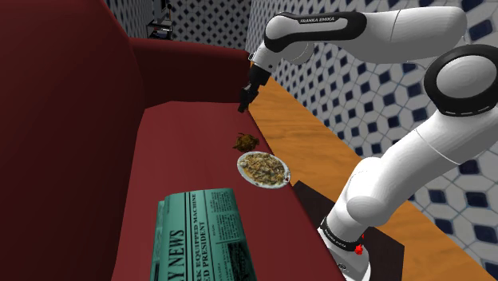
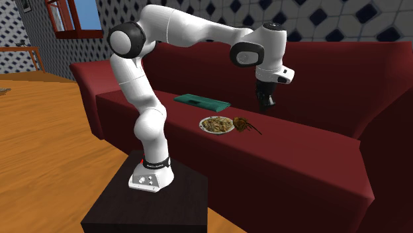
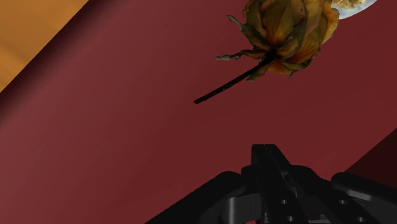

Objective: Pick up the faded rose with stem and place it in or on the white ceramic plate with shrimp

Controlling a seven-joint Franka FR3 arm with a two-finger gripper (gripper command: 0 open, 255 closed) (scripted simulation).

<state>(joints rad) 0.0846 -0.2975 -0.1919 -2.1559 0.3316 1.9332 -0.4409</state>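
rose (image 1: pixel 243 143): lying flat on the sofa (image 1: pixel 183 152) seat, just beside the plate. bloom end is toward the plate, stem (image 3: pixel 232 83) points back at the hand. can't tell if the petals touch the rim

plate (image 1: pixel 263 168): near the seat's front edge, already heaped w/ food, so the rose would have to go on top of that

gripper (image 1: pixel 249 89): hangs above the seat on the rose's far side from the plate, well clear of it, holding nothing

jaws: pressed together afaict, tips meet in the wrist view. gotta spread before any grab

why up there: imo approach stage, hand tilted so the wrist cam looks down the stem at the bloom

next: prob open, come down over the stem close to the bloom. thin stem flat on the cushion = easy to miss

newspaper (image 1: pixel 203 231): teal, further along the seat, well apart, not in the way
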